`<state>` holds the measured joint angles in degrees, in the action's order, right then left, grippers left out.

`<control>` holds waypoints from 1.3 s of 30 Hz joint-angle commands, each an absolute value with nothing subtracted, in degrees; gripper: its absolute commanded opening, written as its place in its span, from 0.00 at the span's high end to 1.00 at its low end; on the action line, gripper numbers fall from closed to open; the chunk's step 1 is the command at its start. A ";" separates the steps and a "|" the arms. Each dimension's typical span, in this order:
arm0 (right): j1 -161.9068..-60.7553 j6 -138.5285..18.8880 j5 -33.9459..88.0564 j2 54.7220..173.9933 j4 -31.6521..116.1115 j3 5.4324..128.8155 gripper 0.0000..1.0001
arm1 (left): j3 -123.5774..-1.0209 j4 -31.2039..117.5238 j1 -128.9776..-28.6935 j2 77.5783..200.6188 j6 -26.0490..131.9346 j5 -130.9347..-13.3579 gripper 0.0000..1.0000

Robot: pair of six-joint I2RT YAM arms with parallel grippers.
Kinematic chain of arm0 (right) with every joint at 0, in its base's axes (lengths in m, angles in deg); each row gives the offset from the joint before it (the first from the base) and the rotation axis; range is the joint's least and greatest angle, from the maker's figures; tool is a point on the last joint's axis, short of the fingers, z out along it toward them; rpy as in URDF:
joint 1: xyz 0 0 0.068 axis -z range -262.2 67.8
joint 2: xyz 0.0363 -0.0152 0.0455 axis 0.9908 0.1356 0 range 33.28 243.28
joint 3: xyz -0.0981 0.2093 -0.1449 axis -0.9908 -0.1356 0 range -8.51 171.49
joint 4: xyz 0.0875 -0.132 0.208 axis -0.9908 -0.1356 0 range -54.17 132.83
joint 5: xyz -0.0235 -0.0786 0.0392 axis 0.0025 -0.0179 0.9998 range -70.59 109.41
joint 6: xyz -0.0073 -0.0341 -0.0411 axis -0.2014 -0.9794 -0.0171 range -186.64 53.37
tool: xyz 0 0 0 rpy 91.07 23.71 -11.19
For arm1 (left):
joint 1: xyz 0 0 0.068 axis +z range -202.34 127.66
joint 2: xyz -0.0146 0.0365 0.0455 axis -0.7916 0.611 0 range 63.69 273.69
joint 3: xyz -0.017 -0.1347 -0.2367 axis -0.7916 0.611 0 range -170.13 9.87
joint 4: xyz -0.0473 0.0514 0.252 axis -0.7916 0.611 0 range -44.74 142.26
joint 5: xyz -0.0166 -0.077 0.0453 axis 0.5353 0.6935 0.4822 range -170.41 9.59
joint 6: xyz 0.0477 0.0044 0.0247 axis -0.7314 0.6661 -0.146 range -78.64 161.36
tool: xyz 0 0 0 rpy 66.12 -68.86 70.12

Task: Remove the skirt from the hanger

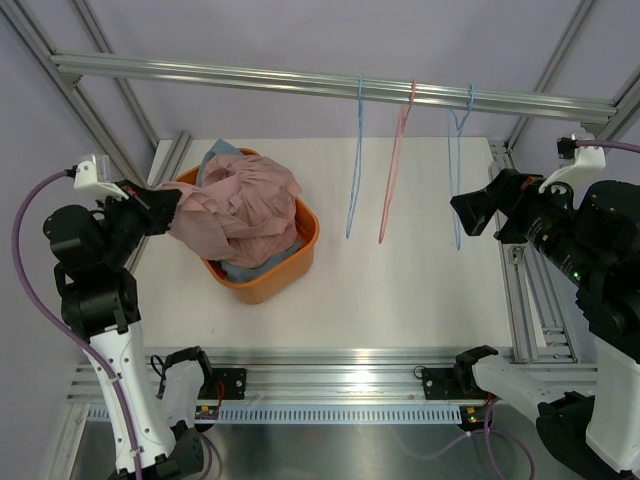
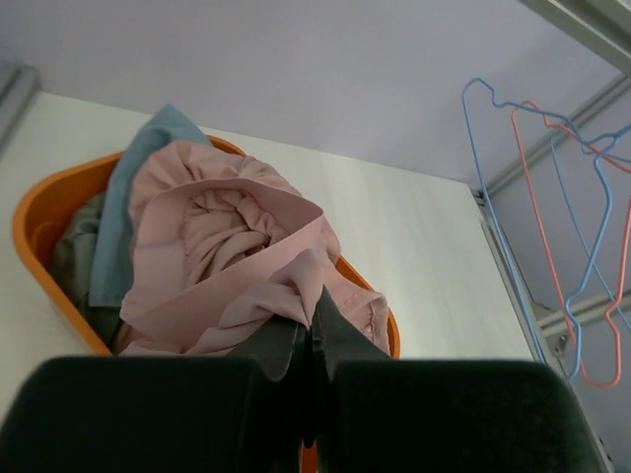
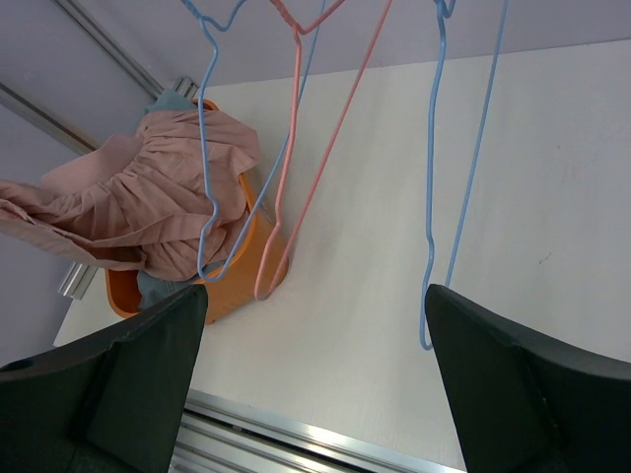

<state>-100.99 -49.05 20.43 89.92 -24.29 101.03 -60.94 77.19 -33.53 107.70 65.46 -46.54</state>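
Left gripper (image 2: 311, 330) is clamped shut on a fold of the pink skirt (image 2: 227, 256), which is heaped over the orange basket (image 2: 39, 212), off the three bare hangers (image 1: 396, 165). We judge that pulling sideways could drag the basket or the blue cloth (image 2: 123, 187) along. Right gripper (image 3: 315, 301) hangs wide open, empty

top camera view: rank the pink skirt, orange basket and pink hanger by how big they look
1. pink skirt and orange basket: similar spread; the skirt hides much of the basket, so they are left unranked
2. pink hanger: long but thin, smallest
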 commanded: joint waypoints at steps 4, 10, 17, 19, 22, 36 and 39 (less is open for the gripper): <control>-100.84 -50.37 21.00 90.49 -24.67 102.49 0.01 | -66.68 85.07 -32.56 105.71 63.86 -58.34 1.00; -100.75 -50.90 20.56 90.14 -24.50 101.62 0.01 | -73.00 89.20 -32.56 105.53 64.04 -66.95 1.00; -100.75 -51.17 20.73 90.40 -24.23 101.70 0.01 | -81.79 94.12 -32.56 105.61 62.02 -75.92 1.00; -100.84 -51.17 20.99 90.58 -24.15 101.88 0.01 | -83.55 95.18 -32.56 106.41 61.67 -77.59 1.00; -100.75 -51.17 21.00 90.58 -24.06 101.97 0.01 | -82.60 93.61 -32.56 106.23 61.75 -74.96 1.00; -100.75 -50.55 20.65 89.71 -23.80 101.70 0.01 | -73.13 81.41 -32.65 108.43 65.51 -51.52 1.00; -100.75 -50.46 20.12 89.09 -23.71 101.35 0.01 | -69.85 71.92 -32.56 110.79 70.95 -40.18 1.00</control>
